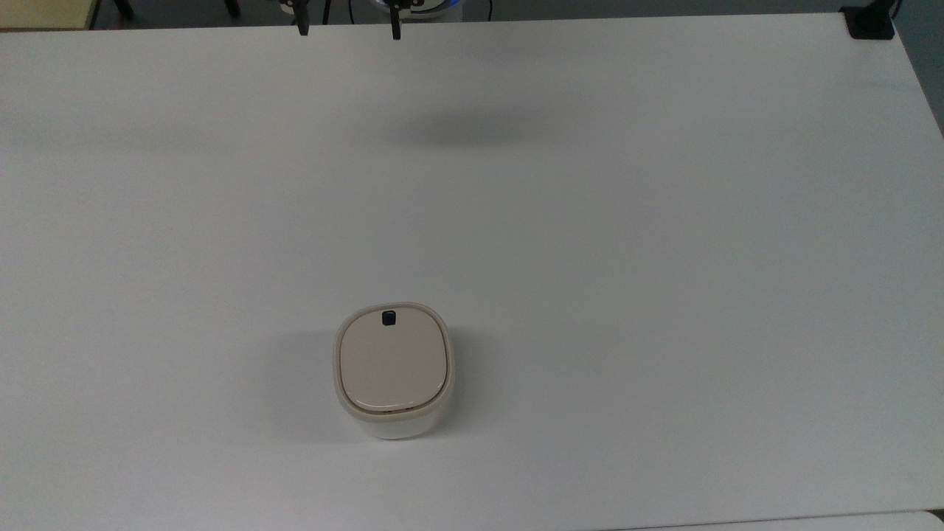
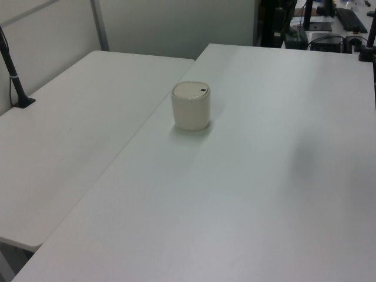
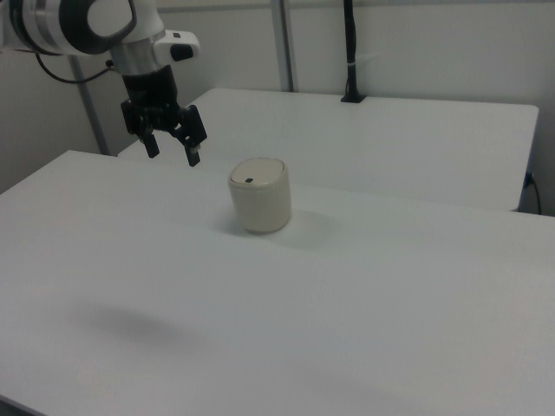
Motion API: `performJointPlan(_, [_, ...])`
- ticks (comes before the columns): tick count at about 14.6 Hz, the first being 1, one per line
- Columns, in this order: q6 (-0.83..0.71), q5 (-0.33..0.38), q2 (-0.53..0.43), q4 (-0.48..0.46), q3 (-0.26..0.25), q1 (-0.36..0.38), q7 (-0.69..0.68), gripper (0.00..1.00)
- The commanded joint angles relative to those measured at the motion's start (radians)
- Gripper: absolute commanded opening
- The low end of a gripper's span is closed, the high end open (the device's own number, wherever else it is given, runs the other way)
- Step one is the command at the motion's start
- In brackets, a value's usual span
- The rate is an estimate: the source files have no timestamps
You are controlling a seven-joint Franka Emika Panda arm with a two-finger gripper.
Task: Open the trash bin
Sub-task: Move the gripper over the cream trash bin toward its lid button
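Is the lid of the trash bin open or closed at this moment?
Closed. The lid lies flat inside the rim of the bin, with the black button on top, and the bin stands upright in all three views.

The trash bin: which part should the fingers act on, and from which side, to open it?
Probably the small black button on the trash bin, approached from straight above. The lid lies flat and closed, flush in the rim, offering no edge to grip.
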Motion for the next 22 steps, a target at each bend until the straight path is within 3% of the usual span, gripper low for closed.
performJointPlan(1, [0.000, 0.010, 0.016, 0.016, 0.003, 0.008, -0.016, 1.00])
performJointPlan(15, [0.001, 0.019, 0.018, 0.016, 0.003, 0.010, -0.035, 1.00])
performJointPlan(20, [-0.002, 0.019, 0.018, 0.011, 0.003, 0.001, -0.249, 1.00])
performJointPlan(22, [0.005, 0.018, 0.022, 0.011, 0.003, 0.001, -0.237, 0.95])
